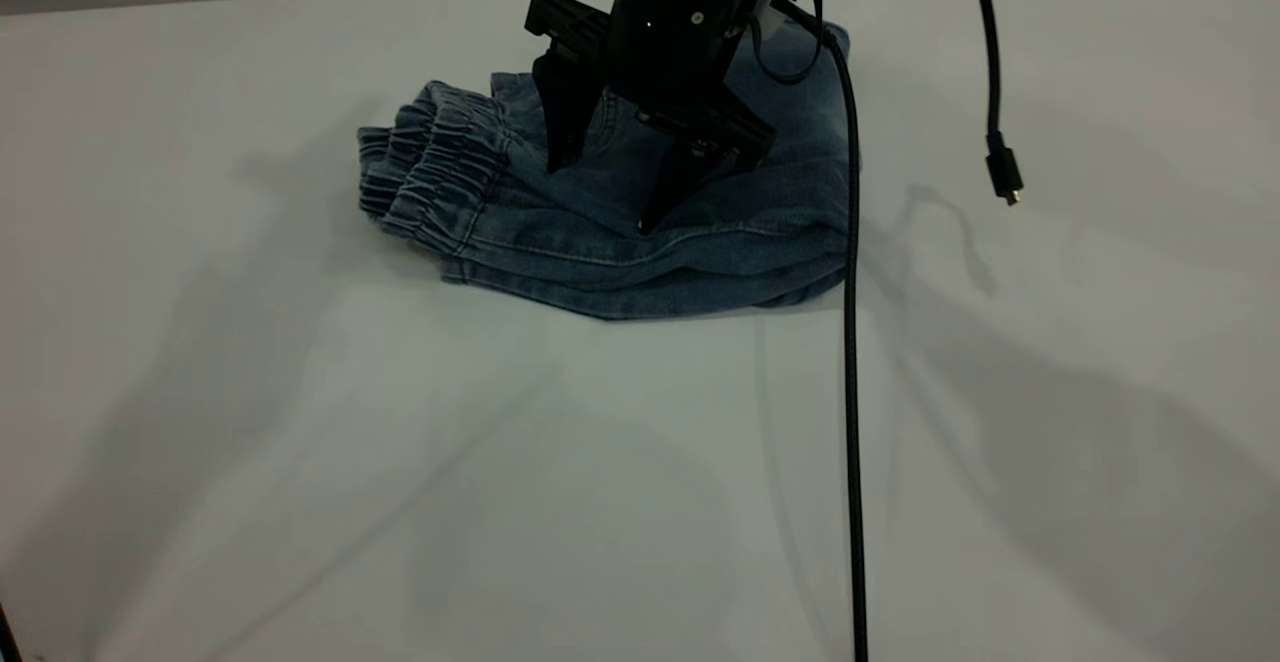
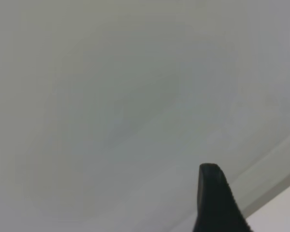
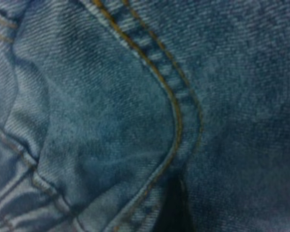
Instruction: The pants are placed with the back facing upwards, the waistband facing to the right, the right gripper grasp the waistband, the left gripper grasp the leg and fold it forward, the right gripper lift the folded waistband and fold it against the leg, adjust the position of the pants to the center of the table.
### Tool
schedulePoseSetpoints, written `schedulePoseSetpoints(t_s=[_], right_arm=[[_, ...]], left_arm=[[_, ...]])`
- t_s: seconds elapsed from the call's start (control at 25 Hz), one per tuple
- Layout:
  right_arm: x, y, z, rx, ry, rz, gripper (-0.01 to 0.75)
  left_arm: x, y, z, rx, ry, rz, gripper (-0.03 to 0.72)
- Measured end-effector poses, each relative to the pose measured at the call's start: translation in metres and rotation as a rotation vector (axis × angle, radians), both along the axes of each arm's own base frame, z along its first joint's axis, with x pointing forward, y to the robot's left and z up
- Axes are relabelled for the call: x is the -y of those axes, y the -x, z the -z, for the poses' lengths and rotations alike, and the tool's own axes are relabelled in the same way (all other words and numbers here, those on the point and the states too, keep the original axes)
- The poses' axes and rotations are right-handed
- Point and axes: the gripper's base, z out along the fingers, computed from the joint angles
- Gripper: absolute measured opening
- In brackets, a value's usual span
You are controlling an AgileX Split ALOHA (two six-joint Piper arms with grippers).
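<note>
The pants (image 1: 640, 242) lie folded into a thick blue denim bundle at the far middle of the white table (image 1: 400, 462). Their gathered elastic waistband (image 1: 430, 162) faces left in the exterior view. The printed leg is hidden in the fold. My right gripper (image 1: 600, 200) comes down from above onto the bundle, open, with both pointed fingertips (image 1: 650, 217) pressing on the denim. In the right wrist view, denim with an orange-stitched seam (image 3: 176, 111) fills the picture. The left gripper (image 2: 253, 193) shows only in its own wrist view, open over bare table, holding nothing.
A black cable (image 1: 851, 392) hangs from the right arm down past the right end of the pants to the near edge. A second cable ending in a plug (image 1: 1003, 174) dangles at the far right. The table's edge (image 2: 266, 169) shows in the left wrist view.
</note>
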Motion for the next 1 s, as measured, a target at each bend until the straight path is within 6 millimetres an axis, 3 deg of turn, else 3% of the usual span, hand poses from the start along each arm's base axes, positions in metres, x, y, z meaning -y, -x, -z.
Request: schedulePoseSetpoints(t_s=[0.44,0.64,0.8,1.0], right_arm=[[0.02,0.012,0.004,-0.041,0.215,-0.369,0.512],[0.022,0.015,-0.004,-0.059,0.224,-0.395,0.512],[0.009,0.018,-0.008,-0.063,0.138,-0.335,0.512],[-0.03,0.039,-0.011,-0.055,0.058,-0.307,0.512]], left_arm=[[-0.001,0.004,-0.006,0.016,0.008,0.0,0.36],[0.0,0.004,-0.006,0.019,0.011,0.005,0.36],[0.006,0.006,-0.006,0.02,0.006,0.023,0.36],[0.011,0.008,-0.007,0.025,-0.002,0.041,0.359]])
